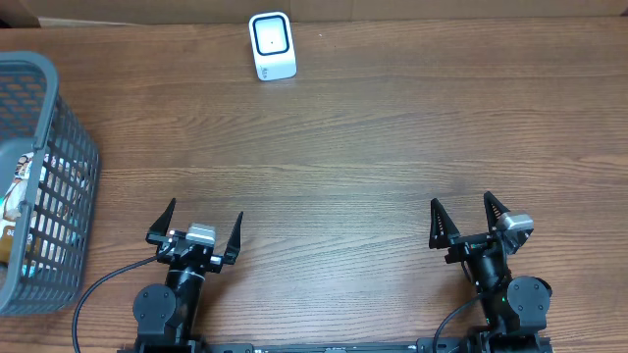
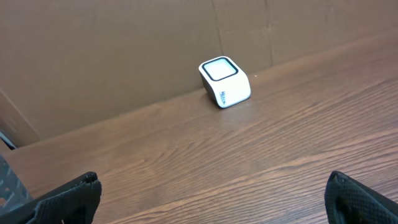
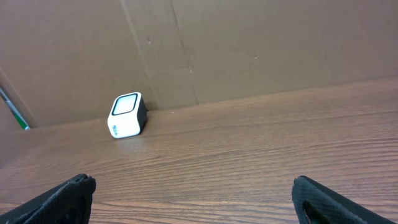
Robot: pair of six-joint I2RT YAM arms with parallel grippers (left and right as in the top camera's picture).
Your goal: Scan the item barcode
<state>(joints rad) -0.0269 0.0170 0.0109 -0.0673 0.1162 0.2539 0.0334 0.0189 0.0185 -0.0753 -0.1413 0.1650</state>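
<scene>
- Item (image 1: 20, 186): a few packaged goods lie inside the grey mesh basket (image 1: 80, 162) at the left edge of the desk (image 1: 392, 147). Which one is meant, and where its barcode sits, cannot be told from these views.
- The scanner (image 1: 272, 46), a small white block with a pale, dark-rimmed window on its top face, stands at the far edge, a little left of centre and well apart from the basket.
- The left pincer (image 1: 204, 211) hovers at the near edge, jaws spread wide with nothing between them. It is the one nearer the basket.
- The right pincer (image 1: 461, 200), at the near edge on the right, is likewise spread wide and empty.
- The step in hand, as I judge it, is reaching for an item.
- To do it well, the left arm should come over the basket rim from above and take one package by its narrow sides, leaving the label uncovered.
- It should then lift clear of the mesh before travelling and turn the barcode face toward the scanner window.
</scene>
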